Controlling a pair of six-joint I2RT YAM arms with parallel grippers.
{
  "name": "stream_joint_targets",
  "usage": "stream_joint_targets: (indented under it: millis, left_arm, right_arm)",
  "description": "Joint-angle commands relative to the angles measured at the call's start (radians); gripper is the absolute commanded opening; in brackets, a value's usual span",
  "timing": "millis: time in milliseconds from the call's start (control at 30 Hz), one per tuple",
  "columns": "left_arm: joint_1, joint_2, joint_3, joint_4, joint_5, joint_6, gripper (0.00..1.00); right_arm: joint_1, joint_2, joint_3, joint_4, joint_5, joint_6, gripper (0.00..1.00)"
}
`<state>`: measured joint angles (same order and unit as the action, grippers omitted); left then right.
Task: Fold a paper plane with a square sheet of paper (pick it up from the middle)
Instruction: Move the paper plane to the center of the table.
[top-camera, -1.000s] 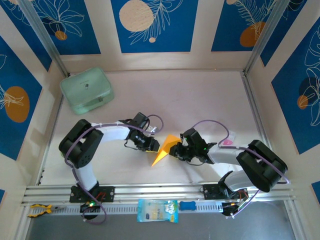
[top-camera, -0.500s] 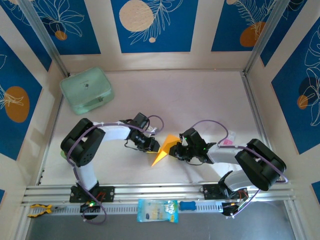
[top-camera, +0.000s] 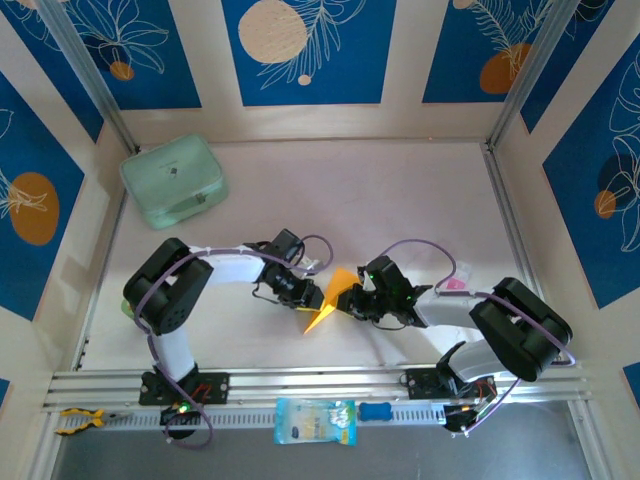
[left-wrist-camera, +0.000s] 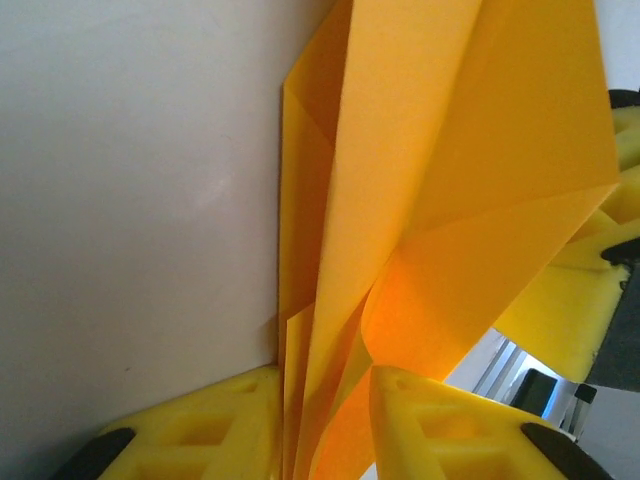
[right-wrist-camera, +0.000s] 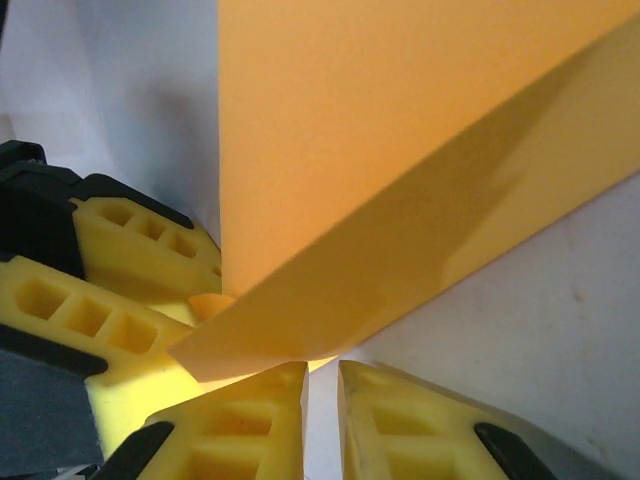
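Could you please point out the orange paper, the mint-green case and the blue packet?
orange paper (top-camera: 327, 308), top view, lower half.
mint-green case (top-camera: 175, 181), top view, lid centre.
blue packet (top-camera: 314, 421), top view, its middle.

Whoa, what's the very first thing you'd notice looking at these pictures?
The bright orange-yellow folded sheet of paper, creased into a pointed shape, lies near the front middle of the pale table. The left robot arm and the right robot arm are both bent in toward it. Close up, the left arm's jaws pinch its layers between yellow fingers. Next you'd spot the mint-green rounded case in the far left corner.
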<state>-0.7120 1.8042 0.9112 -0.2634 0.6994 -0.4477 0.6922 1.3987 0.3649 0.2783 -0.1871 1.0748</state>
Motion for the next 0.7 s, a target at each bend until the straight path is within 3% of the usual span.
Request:
stream_joint_targets:
  millis: [0, 267, 467, 567, 667]
  left_arm:
    - [-0.021, 0.017, 0.007, 0.021, 0.035, -0.003, 0.29]
    - [-0.031, 0.024, 0.006, 0.044, 0.056, -0.011, 0.27]
    - [-0.030, -0.003, -0.001, 0.043, 0.023, -0.011, 0.14]
    - [-0.031, -0.072, -0.027, 0.064, -0.055, -0.024, 0.08]
    - [-0.031, -0.179, -0.067, 0.059, -0.227, -0.041, 0.06]
  right_arm:
    - [-0.007, 0.020, 0.002, 0.010, -0.026, -0.002, 0.16]
    - [-0.008, 0.027, -0.003, 0.035, -0.034, 0.004, 0.16]
    - [-0.011, 0.003, -0.011, 0.035, -0.031, 0.009, 0.16]
    - [-0.013, -0.051, -0.015, -0.001, 0.006, 0.015, 0.16]
    - [-0.005, -0.139, -0.016, -0.087, 0.084, 0.011, 0.18]
